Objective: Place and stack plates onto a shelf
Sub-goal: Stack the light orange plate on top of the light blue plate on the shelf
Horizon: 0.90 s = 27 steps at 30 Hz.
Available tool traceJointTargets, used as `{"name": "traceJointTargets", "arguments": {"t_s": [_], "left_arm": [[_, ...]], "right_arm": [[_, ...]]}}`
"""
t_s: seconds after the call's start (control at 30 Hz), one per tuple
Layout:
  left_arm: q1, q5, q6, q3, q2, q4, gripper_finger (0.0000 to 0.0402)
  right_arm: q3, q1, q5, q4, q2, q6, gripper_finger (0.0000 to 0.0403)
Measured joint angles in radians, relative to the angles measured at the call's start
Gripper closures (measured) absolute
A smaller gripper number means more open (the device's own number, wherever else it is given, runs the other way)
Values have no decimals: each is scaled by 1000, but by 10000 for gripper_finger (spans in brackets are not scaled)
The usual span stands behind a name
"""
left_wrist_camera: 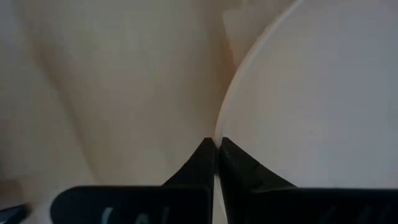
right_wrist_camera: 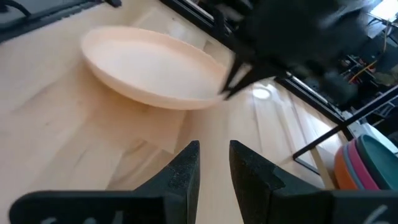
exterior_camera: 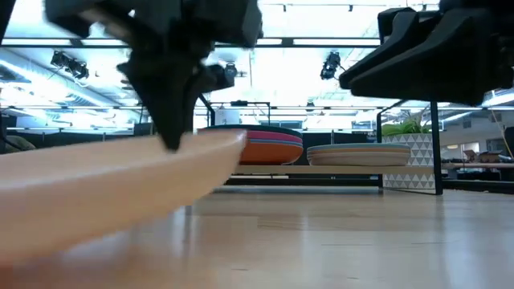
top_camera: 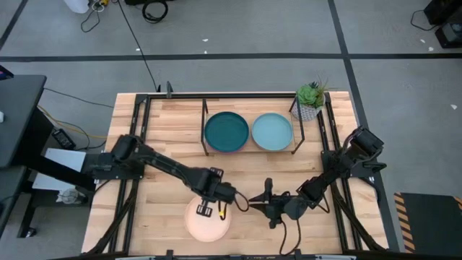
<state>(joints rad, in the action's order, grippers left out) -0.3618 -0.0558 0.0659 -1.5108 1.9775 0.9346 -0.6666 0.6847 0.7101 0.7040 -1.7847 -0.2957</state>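
Observation:
A peach plate (top_camera: 208, 222) sits near the table's near edge, with my left gripper (top_camera: 212, 205) shut on its rim. In the low view the plate (exterior_camera: 96, 189) is tilted, its gripped side up. My right gripper (top_camera: 254, 198) hovers open just right of it and touches nothing; its fingers (right_wrist_camera: 214, 158) point toward the plate (right_wrist_camera: 146, 65). The shelf (top_camera: 249, 150) stands toward the far edge. It bears a stack topped by a dark teal plate (top_camera: 226, 131) and a stack topped by a light blue plate (top_camera: 272, 131). My left gripper pinches the peach plate's rim (left_wrist_camera: 219, 134) on its far-right side, one finger on the inner face and one on the outer. The fingers (exterior_camera: 173, 132) come from above, pointing down. The gripped side is raised and the plate slopes down away from it; whether its low side touches the table I cannot tell.
A potted plant (top_camera: 310, 101) in a patterned white pot stands at the shelf's right end. Black frame rails (top_camera: 137, 130) run along the table's left and right sides. Bare wood lies between the shelf and the grippers.

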Motion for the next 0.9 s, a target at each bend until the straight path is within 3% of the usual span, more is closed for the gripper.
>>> {"name": "traceJointTargets", "arguments": {"t_s": [0.17,0.6,0.8,0.9], "left_arm": [[30,-6,30,-1,-50,-7,387],[207,94,87,-1,-50,-59,385],[262,194,82,-1,-50,-89,384],[271,252,80,-1,-50,-120,384]], "right_arm": [[0,35,30,9,0,15,310],[0,108,92,43,0,-26,317],[0,112,106,28,0,-12,318],[0,130,180,20,0,-10,318]]}}
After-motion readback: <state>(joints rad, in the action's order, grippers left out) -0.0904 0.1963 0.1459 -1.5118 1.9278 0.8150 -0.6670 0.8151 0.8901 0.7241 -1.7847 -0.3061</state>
